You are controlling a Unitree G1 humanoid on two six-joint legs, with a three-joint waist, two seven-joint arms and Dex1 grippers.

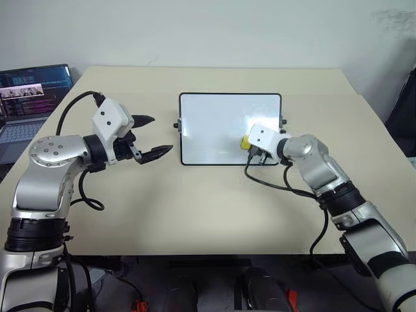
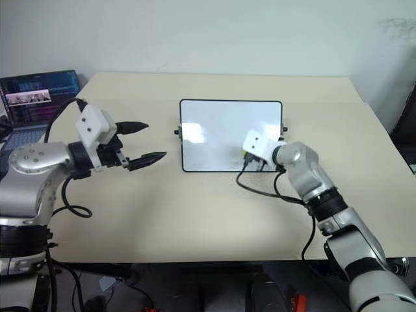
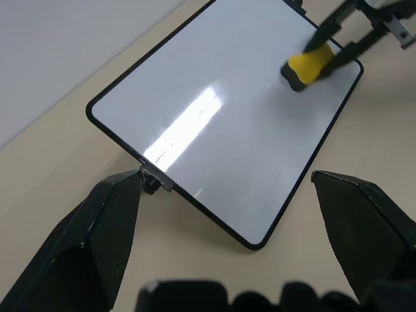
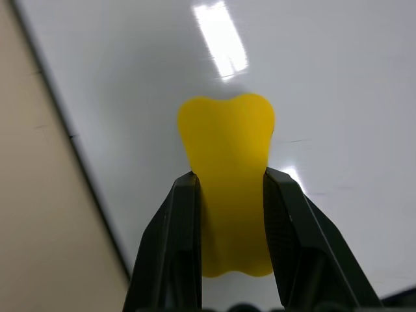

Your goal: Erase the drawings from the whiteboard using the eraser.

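The whiteboard (image 1: 214, 130) lies flat on the tan table, white and glossy with a thin black frame. No drawings are in view; the surface that shows is plain white with glare. The yellow eraser (image 1: 245, 141) rests against the board near its right, near-side corner. My right gripper (image 1: 249, 146) is shut on the eraser (image 4: 225, 149), one black finger on each side. The left wrist view shows the eraser (image 3: 309, 67) pressed to the board. My left gripper (image 1: 162, 134) hovers open just left of the board, empty, pointing at its left edge.
An open laptop (image 1: 32, 97) sits at the table's far left. Small black knobs (image 1: 177, 125) stick out from the board's sides. A black cable (image 1: 273, 182) loops on the table below the right wrist. Bare table (image 1: 195, 208) stretches in front of the board.
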